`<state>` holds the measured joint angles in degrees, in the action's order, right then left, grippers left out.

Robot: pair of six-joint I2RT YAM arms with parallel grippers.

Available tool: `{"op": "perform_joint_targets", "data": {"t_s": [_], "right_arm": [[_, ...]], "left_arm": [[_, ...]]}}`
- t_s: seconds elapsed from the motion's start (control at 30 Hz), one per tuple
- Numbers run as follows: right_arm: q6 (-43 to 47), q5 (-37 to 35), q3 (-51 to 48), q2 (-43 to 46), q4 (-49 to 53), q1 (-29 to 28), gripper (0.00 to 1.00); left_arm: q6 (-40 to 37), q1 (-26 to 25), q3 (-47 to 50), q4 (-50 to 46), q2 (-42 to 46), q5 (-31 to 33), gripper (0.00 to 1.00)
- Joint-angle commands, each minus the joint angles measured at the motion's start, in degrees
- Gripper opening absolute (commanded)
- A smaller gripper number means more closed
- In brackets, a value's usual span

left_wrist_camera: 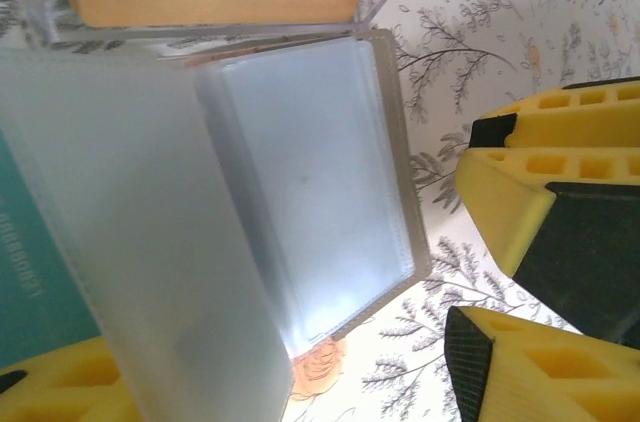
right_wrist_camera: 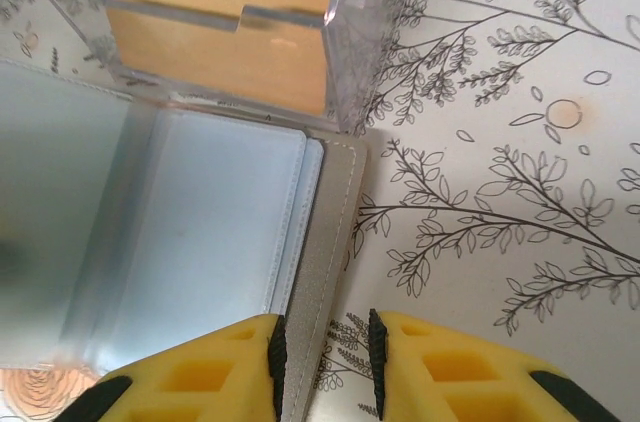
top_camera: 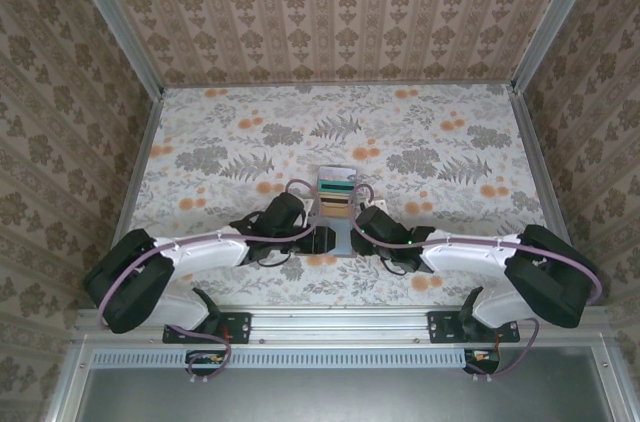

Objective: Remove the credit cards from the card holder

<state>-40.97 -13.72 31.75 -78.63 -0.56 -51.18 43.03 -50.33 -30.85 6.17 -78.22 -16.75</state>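
The job looks well under way: a gold-tan card [right_wrist_camera: 220, 52] already lies in the clear plastic box [right_wrist_camera: 372, 32] that sits right against the far end of the card holder [right_wrist_camera: 215, 232]. The holder lies open on the flowered table cover [right_wrist_camera: 500, 192] between the two arms. The right gripper [right_wrist_camera: 322, 347] hovers by the holder's stitched taupe rim with its yellow jaws part open, pinching nothing. The left gripper [top_camera: 305, 234] has its jaws apart, clamped on nothing. A frosted pocket leaf [left_wrist_camera: 150, 242] rises close by it, and a teal card [left_wrist_camera: 25, 277] peeps out at the leaf's left, though I cannot tell whether it sits inside a pocket. The step in hand seems to be catching the next card. That calls for a light, square nip on a thin, stiff, slick edge, without taking the floppy, glossy sleeve along with it
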Motion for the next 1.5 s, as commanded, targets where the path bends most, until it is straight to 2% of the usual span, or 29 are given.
{"op": "perform_joint_targets", "data": {"t_s": [0.0, 0.13, 0.33, 0.47, 0.67, 0.77, 0.9, 0.97, 1.13, 1.47], "right_arm": [[-1.9, -3.4, -1.5, 2.7, 1.8, 0.3, 0.32], [-3.1, -6.2, -3.6, 6.6, 3.2, 0.6, 0.33], [-2.9, -5.5, -5.5, 11.0, 3.9, 1.4, 0.35], [-2.2, -3.2, -4.7, 10.6, 3.0, 1.4, 0.35], [-1.3, 4.4, -0.8, 6.3, -1.4, 1.1, 0.32], [-1.3, 7.7, 2.3, 2.9, -3.4, 0.0, 0.29], [-2.2, 11.5, 7.2, -3.1, -4.0, -0.9, 0.24], [-3.2, 13.1, 8.8, -5.5, -4.9, -1.2, 0.22], [-5.6, 15.7, 11.3, -9.9, -5.6, -1.4, 0.19], [-9.1, 17.4, 12.8, -15.1, -6.1, -1.5, 0.19]], "left_arm": [[0.3, -1.3, -3.1, 2.5, -1.5, -0.5, 0.59], [0.5, -3.4, -5.5, 3.8, -5.6, -1.2, 0.56], [0.5, -4.3, -7.8, 3.4, -9.3, -1.3, 0.52], [-0.6, -3.5, -7.4, -0.1, -6.7, 0.8, 0.50], [-1.3, 1.9, -2.9, -4.3, 0.2, 2.6, 0.41], [-2.3, 5.2, -0.7, -6.2, 2.7, 3.0, 0.33], [-3.5, 9.4, 1.4, -7.5, 3.7, 2.1, 0.10], [-3.8, 10.5, 2.0, -7.2, 3.2, 1.6, 0.01], [-3.3, 11.2, 3.6, -5.4, 1.6, 0.9, 0.00], [-1.9, 10.8, 5.1, -1.8, -1.2, -0.5, 0.01]]}}
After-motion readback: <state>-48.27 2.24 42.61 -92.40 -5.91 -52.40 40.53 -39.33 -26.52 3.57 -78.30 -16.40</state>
